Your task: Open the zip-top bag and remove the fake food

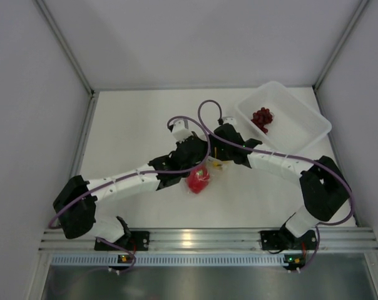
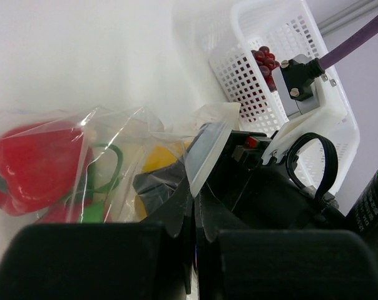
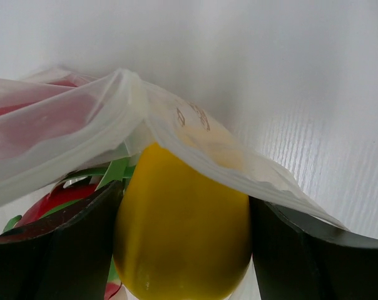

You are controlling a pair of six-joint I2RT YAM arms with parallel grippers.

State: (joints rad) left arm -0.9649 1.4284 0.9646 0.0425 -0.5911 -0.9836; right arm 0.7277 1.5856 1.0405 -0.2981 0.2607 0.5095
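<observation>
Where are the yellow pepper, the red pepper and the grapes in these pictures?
yellow pepper (image 3: pixel 183 231), right wrist view, middle of its body.
red pepper (image 2: pixel 39 165), left wrist view, its glossy side.
grapes (image 1: pixel 262 117), top view, centre of the bunch.

White-and-black arms (image 1: pixel 127 181), purple cables (image 2: pixel 358 38)

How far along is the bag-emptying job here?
Done: the zip-top bag is open and the grape bunch lies in the white basket. In hand: the left end effector pinches the bag's edge while the right end effector grips the yellow pepper at its mouth. Left: the red pepper and a green-leaved piece inside.
</observation>
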